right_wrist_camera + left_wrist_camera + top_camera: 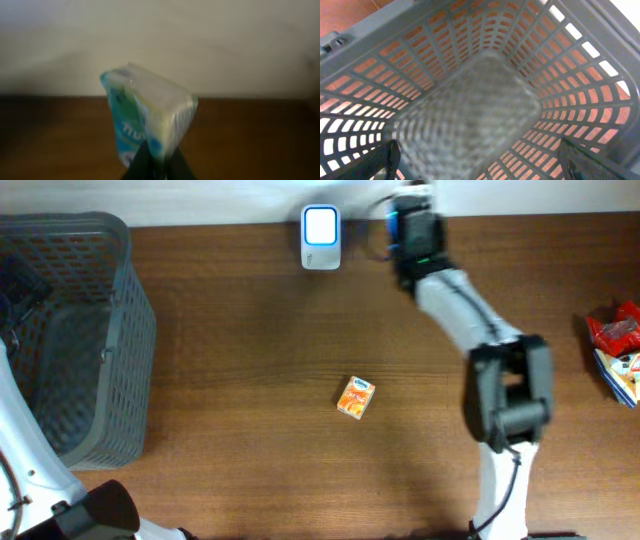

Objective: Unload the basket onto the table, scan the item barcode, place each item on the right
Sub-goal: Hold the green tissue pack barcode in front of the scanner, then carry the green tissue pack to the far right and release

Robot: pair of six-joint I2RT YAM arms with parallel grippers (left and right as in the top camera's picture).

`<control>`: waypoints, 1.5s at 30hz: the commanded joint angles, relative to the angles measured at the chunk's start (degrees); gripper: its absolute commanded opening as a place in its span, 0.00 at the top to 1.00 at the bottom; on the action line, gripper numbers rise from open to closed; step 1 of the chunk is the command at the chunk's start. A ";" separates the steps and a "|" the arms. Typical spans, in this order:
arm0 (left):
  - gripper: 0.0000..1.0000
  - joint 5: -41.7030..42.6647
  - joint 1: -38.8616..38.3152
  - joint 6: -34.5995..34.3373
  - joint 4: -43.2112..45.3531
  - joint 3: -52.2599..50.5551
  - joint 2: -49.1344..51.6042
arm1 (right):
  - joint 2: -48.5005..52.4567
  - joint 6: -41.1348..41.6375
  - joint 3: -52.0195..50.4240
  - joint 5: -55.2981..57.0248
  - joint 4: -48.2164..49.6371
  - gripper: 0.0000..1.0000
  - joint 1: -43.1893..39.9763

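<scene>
My right gripper [159, 161] is shut on the lower edge of the item, a soft blue-green packet [150, 112] that stands upright above the fingers. In the overhead view this gripper [408, 222] is at the table's far edge, and a blue sliver of the packet [392, 226] shows on its left side. The white barcode scanner [320, 237] with a lit screen stands just left of it. No barcode is visible. My left gripper [480, 162] hangs open over the inside of the grey basket [470, 100], with nothing between its fingers [387, 160].
The grey slatted basket [120, 330] fills the table's left end. A small orange box [355, 397] lies mid-table. Red and white snack packets [618, 345] sit at the right edge. A pale wall runs behind the table's far edge.
</scene>
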 commanded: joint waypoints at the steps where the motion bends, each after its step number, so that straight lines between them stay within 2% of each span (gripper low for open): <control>1: 0.01 -0.24 0.37 -0.57 -0.09 0.24 0.13 | -4.74 21.68 0.50 -5.14 -10.12 0.96 -9.86; 5: 0.01 -0.24 0.37 -0.57 -0.09 0.24 0.13 | -4.42 29.49 0.48 -8.24 -25.40 0.96 -19.96; 7: 0.01 -0.24 0.37 -0.57 -0.09 0.24 0.13 | -4.39 30.60 0.04 -8.98 -31.54 0.96 -26.10; 12: 0.01 -0.24 0.37 -0.57 -0.09 0.24 0.13 | -4.39 30.60 -1.66 -15.96 -35.63 0.95 -35.60; 13: 0.01 -0.24 0.37 -0.57 -0.09 0.24 0.13 | -4.39 30.58 -2.16 -17.53 -35.78 0.90 -37.22; 15: 0.01 -0.24 0.37 -0.57 -0.09 0.24 0.13 | -4.39 30.58 -3.08 -18.08 -35.89 0.71 -39.17; 17: 0.01 -0.24 0.37 -0.57 -0.09 0.24 0.13 | -4.39 30.58 -3.89 -18.10 -35.85 0.46 -39.76; 22: 0.01 -0.24 0.37 -0.57 -0.09 0.24 0.13 | -4.37 26.01 -4.70 -23.37 -35.82 0.31 -39.34; 23: 0.01 -0.24 0.37 -0.57 -0.09 0.24 0.13 | -4.37 24.68 -4.70 -26.43 -35.80 0.02 -39.06; 24: 0.01 -0.24 0.37 -0.57 -0.09 0.24 0.13 | -4.37 24.26 -4.70 -27.78 -35.82 0.02 -38.84; 30: 0.01 -0.24 0.37 -0.57 -0.09 0.24 0.13 | -4.39 21.86 -4.68 -30.91 -35.54 0.01 -36.28; 34: 0.01 -0.24 0.37 -0.57 -0.09 0.24 0.13 | -4.39 15.13 -4.68 -36.98 -34.07 0.05 -33.29; 35: 0.01 -0.24 0.37 -0.57 -0.09 0.24 0.13 | -4.39 12.70 -4.68 -38.58 -33.81 0.11 -32.13; 37: 0.01 -0.24 0.37 -0.57 -0.09 0.24 0.13 | -4.39 10.51 -4.68 -38.07 -33.68 0.32 -30.10; 38: 0.01 -0.24 0.37 -0.57 -0.09 0.24 0.13 | -4.35 9.92 -4.79 -35.60 -33.70 0.56 -28.94; 39: 0.01 -0.24 0.37 -0.57 -0.09 0.24 0.13 | -4.35 9.94 -5.29 -32.98 -33.46 0.73 -28.02; 40: 0.01 -0.24 0.37 -0.57 -0.09 0.24 0.13 | -4.28 9.94 -5.90 -30.73 -33.00 0.80 -27.41; 42: 0.01 -0.24 0.37 -0.57 -0.09 0.24 0.13 | -3.96 9.97 -7.65 -25.75 -31.85 0.88 -26.75; 45: 0.01 -0.24 0.37 -0.57 -0.09 0.24 0.13 | -2.47 9.94 -10.86 -19.15 -29.64 0.91 -27.28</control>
